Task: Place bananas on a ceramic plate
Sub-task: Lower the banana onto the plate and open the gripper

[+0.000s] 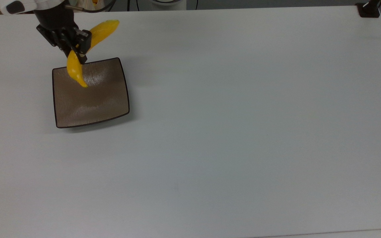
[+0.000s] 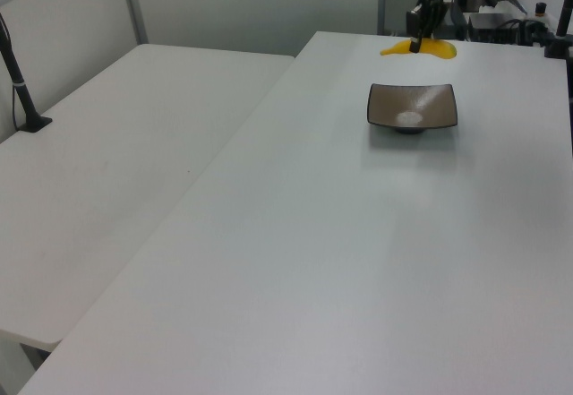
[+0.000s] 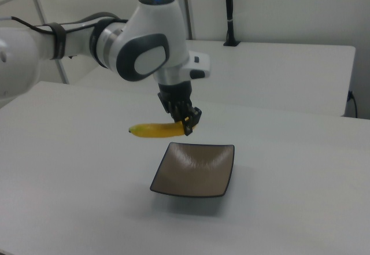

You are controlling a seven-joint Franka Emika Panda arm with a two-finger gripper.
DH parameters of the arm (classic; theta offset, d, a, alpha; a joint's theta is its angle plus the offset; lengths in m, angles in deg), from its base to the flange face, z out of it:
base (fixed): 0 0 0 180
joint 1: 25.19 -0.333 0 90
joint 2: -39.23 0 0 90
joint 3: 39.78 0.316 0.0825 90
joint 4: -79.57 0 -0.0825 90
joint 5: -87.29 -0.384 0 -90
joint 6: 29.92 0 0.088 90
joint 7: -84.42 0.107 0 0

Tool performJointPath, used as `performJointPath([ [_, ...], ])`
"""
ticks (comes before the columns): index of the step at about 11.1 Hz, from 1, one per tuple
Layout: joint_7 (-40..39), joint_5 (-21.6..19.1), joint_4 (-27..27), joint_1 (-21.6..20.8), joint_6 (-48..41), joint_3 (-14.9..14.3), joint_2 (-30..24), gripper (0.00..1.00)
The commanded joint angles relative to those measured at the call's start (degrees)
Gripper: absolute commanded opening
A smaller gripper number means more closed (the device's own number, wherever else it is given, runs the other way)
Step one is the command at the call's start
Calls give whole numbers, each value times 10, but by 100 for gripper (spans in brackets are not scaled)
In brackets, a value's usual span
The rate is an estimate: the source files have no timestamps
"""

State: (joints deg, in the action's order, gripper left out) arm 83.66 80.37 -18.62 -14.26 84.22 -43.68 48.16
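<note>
A yellow curved banana (image 1: 73, 68) hangs in the air with my gripper (image 1: 78, 54) shut on its middle. In the top view its pointed end overlaps the upper left part of the square brown ceramic plate (image 1: 91, 99), and its other end points toward the top view's upper right. In the right view the banana (image 3: 155, 130) lies level in the gripper (image 3: 188, 126), above and just beyond the far edge of the plate (image 3: 193, 171). The left view has the banana (image 2: 421, 49) under the gripper (image 2: 417, 42), behind the plate (image 2: 434, 99).
The plate rests on a wide white table (image 1: 243, 115). A second white table (image 2: 116, 162) adjoins it on the left view's left, with a black post (image 2: 22, 90) on it. Equipment and cables (image 2: 488, 19) stand past the far edge.
</note>
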Motion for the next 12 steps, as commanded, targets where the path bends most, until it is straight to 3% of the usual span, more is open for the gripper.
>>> performJointPath([
  [1, -41, -56, -57, 30, 76, 0, -4, 1],
  [4, -44, -100, -82, 44, 162, 0, 28, 1],
  [6, -63, -150, -108, 49, 223, 0, 42, 1],
  [7, -92, -175, -129, 51, 251, 0, 42, 0],
  [10, -214, -309, -157, 60, 277, 0, 48, 0],
  [12, -256, -341, -173, 63, 288, 0, 49, 0],
])
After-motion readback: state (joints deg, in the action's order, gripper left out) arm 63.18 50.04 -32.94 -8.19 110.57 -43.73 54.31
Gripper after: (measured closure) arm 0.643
